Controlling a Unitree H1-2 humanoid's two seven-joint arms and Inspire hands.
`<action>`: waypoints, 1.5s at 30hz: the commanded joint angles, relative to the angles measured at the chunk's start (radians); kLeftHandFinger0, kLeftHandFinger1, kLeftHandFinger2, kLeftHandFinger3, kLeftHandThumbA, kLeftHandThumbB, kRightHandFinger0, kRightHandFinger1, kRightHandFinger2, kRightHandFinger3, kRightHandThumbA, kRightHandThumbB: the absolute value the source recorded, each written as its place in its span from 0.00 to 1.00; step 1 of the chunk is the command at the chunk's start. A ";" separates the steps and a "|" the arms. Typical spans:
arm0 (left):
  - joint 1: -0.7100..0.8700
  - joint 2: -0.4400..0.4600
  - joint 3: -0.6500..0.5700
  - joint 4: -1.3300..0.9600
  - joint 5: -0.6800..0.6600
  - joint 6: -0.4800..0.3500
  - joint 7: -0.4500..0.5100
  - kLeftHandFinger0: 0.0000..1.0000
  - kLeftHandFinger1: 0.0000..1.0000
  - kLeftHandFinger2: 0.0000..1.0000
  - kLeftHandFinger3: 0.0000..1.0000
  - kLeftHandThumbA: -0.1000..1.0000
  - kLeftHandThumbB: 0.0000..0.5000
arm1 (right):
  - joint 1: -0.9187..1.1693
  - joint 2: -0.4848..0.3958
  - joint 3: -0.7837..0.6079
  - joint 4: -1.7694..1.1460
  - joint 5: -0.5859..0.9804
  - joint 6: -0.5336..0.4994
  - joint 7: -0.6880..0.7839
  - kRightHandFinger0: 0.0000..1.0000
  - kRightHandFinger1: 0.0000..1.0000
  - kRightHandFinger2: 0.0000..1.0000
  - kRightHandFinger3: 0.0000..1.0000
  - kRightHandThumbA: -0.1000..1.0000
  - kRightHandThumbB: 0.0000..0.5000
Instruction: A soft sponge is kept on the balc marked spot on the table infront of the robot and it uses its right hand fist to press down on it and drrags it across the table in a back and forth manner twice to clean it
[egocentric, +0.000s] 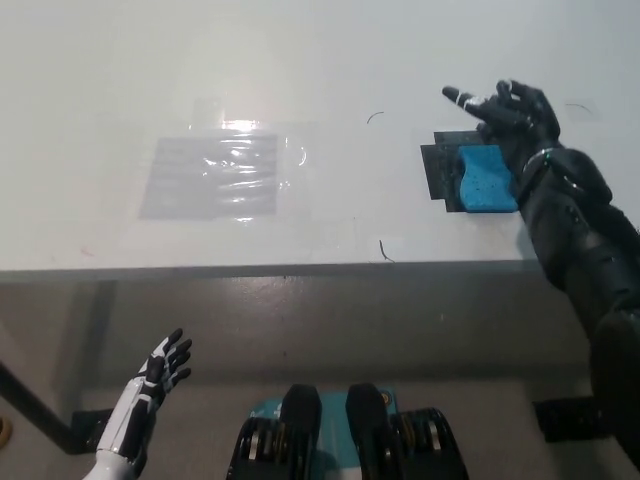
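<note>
White tabletop (300, 60) filled the upper part of the head view, its near edge running across the middle, with grey floor below it. Over its right side was the black right hand (512, 112), its fingers (462, 98) curled and only one digit pointing toward the picture's left, holding nothing. Just below and slightly left of that hand lay the blue sponge (487, 179), sitting on the black marked spot (440, 170); the hand's wrist and forearm ran along the sponge's right edge, though whether they touched it could not be told. The spot's dark tape showed at the sponge's left and top. Well to the left of the right hand, a clear plastic sheet (212, 176) lay flat on the table, catching glare. The white left hand (160, 367) hung low at the lower left, below the table's edge and far from the sponge, fingers apart and empty.
</note>
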 joint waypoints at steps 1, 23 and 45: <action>-0.009 -0.002 0.003 -0.026 -0.007 -0.037 -0.003 1.00 1.00 1.00 1.00 1.00 1.00 | -0.031 0.002 -0.020 0.022 0.003 -0.072 0.021 0.00 0.00 0.00 0.00 1.00 0.36; -0.023 0.001 0.000 -0.031 -0.005 -0.020 -0.008 1.00 1.00 1.00 1.00 1.00 1.00 | 0.108 0.054 0.019 0.054 -0.047 -0.056 0.014 0.00 0.00 0.00 0.00 1.00 0.33; -0.027 0.003 -0.001 -0.032 0.001 -0.032 -0.006 1.00 1.00 1.00 1.00 1.00 1.00 | 0.035 0.324 0.129 0.005 -0.121 -0.144 0.073 0.00 0.00 0.00 0.00 1.00 0.33</action>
